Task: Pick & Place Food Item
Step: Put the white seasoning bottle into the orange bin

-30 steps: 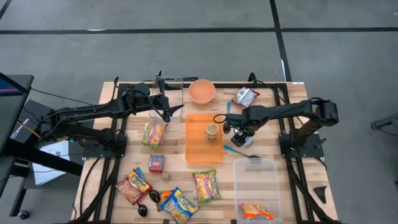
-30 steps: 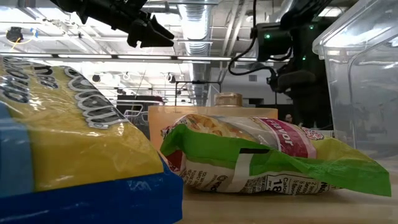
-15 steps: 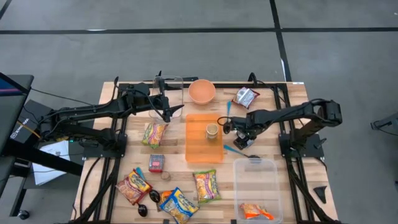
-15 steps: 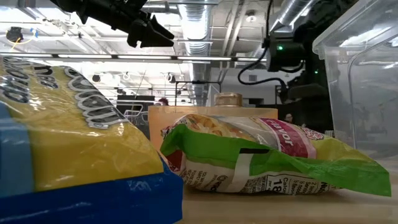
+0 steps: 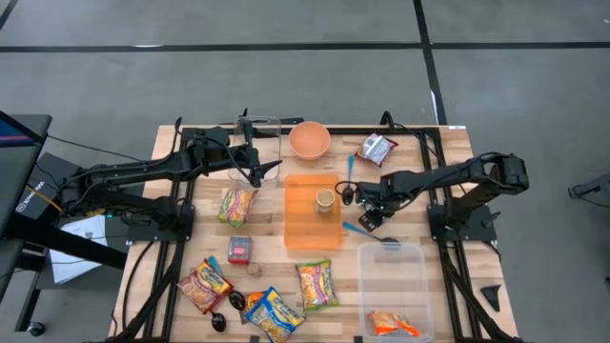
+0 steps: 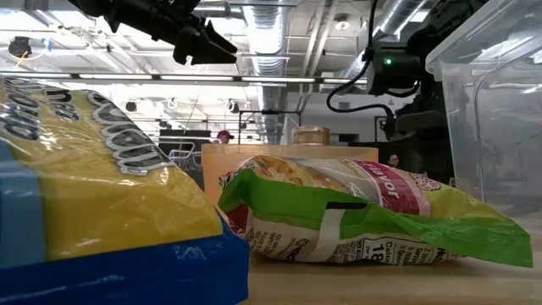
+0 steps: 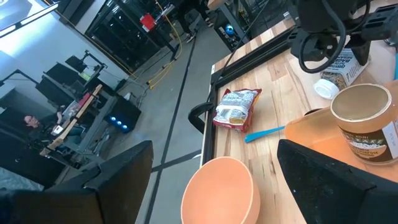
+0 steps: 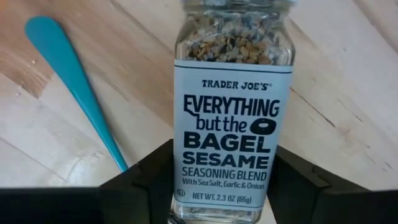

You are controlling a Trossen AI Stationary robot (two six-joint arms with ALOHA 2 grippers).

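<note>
While both arms reach in over the table, this is how things lie.

Right gripper [image 5: 373,211]: low over the table, just right of the orange tray [image 5: 314,233], its fingers [image 8: 134,183] on either side of a seasoning jar [image 8: 233,109].
Seasoning jar: clear glass with a white label, between the right fingers, which close on its lower sides; whether it is lifted off the wood cannot be told.
Blue spoon [image 8: 78,87]: flat on the wood just beside the jar.
Left gripper [image 5: 259,168]: raised by the clear box at the far edge, fingers spread, nothing between them.
Brown-labelled jar [image 5: 325,200]: upright on the orange tray.
Orange bowl [image 5: 310,139]: at the far edge, behind the tray.
Snack bags: one [image 5: 376,149] at the far right corner, several [image 5: 315,283] along the near side.
Clear tub [image 5: 396,276]: near right, with an orange packet [image 5: 392,325] inside.
</note>
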